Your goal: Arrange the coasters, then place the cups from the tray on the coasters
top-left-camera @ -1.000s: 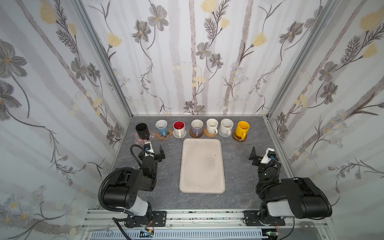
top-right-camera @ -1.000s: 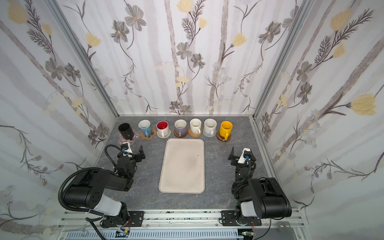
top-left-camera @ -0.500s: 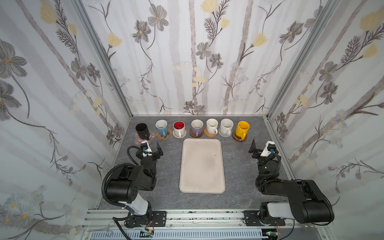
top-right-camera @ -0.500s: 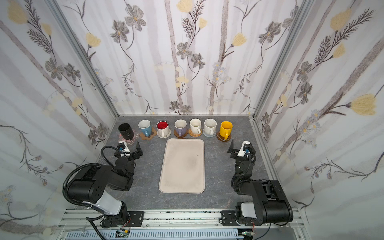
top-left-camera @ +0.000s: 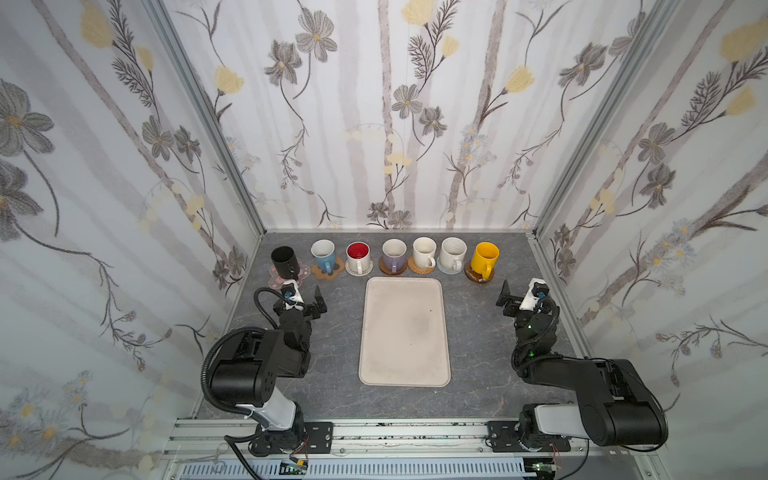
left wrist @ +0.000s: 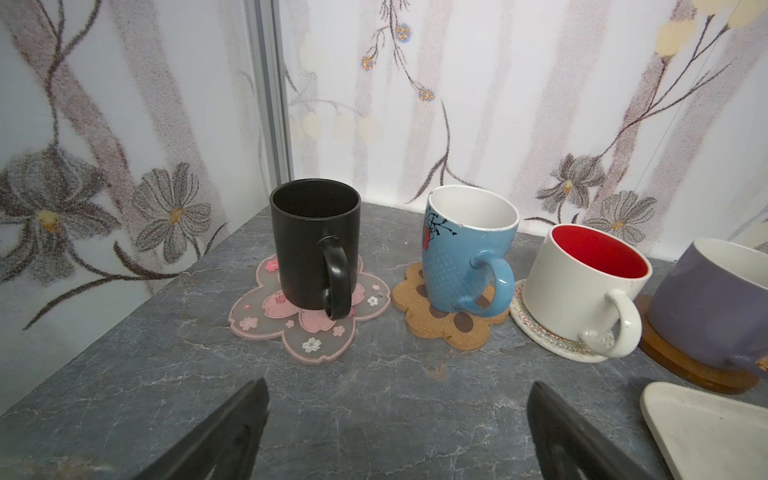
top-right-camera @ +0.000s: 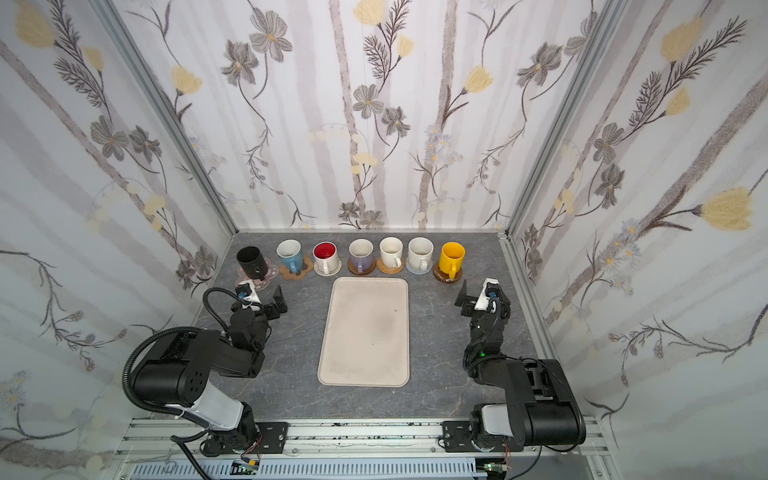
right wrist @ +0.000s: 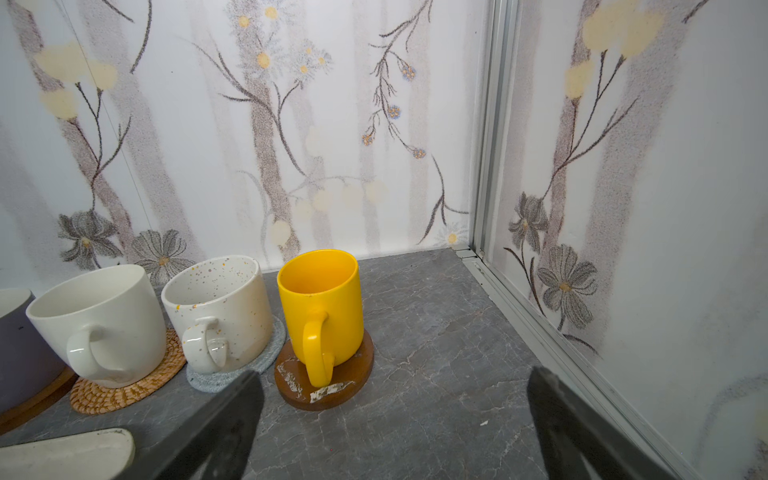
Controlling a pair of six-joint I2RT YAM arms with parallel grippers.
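Both top views show the seven cups [top-left-camera: 394, 254] lined along the back of the desk [top-left-camera: 478, 365], with the black mug [top-left-camera: 284, 261] at one end and the yellow mug [top-left-camera: 485, 258] at the other. Each stands on a coaster [top-left-camera: 420, 271], and the tray [top-left-camera: 404, 332] before them lies bare. We judge the job done, bar backing away.

The left claw [top-left-camera: 304, 297] and right claw [top-left-camera: 519, 296] hang released and empty, short of the row. The handles point toward them, so we would draw straight back, clear of handles and tray rim.

Only the left wrist view shows the flower print on the blue mug [left wrist: 461, 257], which sits off-centre on its paw mat [left wrist: 449, 328]. The right wrist view makes plain the white flaking on the amber disc [right wrist: 324, 390] under the yellow mug.
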